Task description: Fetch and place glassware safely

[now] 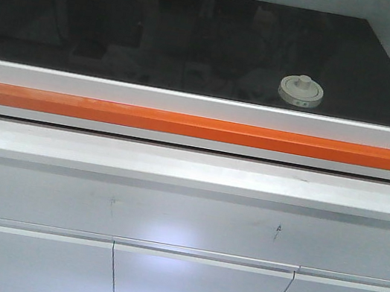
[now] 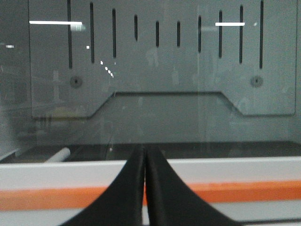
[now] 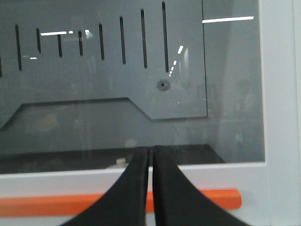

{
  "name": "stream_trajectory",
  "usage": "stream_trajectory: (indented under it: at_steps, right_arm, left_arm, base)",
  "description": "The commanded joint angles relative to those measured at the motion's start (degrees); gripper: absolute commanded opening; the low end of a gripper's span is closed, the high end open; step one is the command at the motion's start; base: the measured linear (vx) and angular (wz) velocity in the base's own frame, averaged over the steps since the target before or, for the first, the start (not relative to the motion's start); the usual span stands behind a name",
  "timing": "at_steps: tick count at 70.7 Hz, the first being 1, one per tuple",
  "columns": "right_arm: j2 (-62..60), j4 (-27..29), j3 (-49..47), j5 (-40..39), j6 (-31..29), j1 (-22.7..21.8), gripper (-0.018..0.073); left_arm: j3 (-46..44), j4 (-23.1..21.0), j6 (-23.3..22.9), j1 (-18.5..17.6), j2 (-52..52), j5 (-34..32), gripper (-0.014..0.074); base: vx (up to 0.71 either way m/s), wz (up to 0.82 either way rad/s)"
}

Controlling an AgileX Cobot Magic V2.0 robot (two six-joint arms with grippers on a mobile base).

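Glassware (image 1: 301,91): standing upright on the dark worktop (image 1: 162,34), right of centre, just behind the white rail (image 1: 202,106); knob (image 1: 305,81) pointing up, long axis therefore running vertically.

Nearest the cameras, left pincer (image 2: 144,155) and right pincer (image 3: 150,153): each pressing its black fingers together along a thin seam, gripping nothing, pointing forward over the rail toward the enclosure.

Next out, orange strip (image 1: 198,127) and white rail: running across the whole front, lying between both pincers and the worktop.

Beyond the rail, glass pane (image 3: 225,94): catching reflections of ceiling lights, seemingly separating the pincers from the glassware; likely, not certain.

Key relation: lying ahead of both pincers, toward the right-hand side; judging the right arm the nearer.

Pale stub (image 3: 121,162): peeking over the rail just left of the right pincer's tips, possibly being the knob, remaining too small to confirm.

Left wrist view: showing nothing of the glassware, only a white cylinder (image 2: 59,154) lying at the far left of the worktop.

Farthest, slotted grey back panel (image 2: 155,70): closing off the enclosure.

Hard to make out: clear body blending into the dark worktop beneath the cream lid (image 1: 300,96); rim marks showing only as specks; neither arm appearing in the front view.
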Motion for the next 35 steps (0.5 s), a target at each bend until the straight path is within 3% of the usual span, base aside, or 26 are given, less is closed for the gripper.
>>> stream_trajectory:
  at_steps: [1, 20, 35]
  right_arm:
    - [5.13, -0.05, -7.84, -3.96, -0.83, -0.27, -0.0004]
    - [25.34, -0.05, -26.03, -4.50, -0.82, -0.27, -0.0004]
    - [38.37, -0.05, -29.79, -12.15, -0.35, -0.27, -0.0004]
  left_arm:
    - [-8.21, -0.49, -1.23, -0.31, 4.76, -2.38, -0.0007]
    - [-27.38, -0.49, -0.90, -0.31, 23.56, 0.49, -0.0007]
    - [-33.64, -0.49, -0.90, -0.31, 38.90, 0.20, -0.0007]
  base:
    - [0.00, 0.00]
    - [0.00, 0.00]
    - [0.00, 0.00]
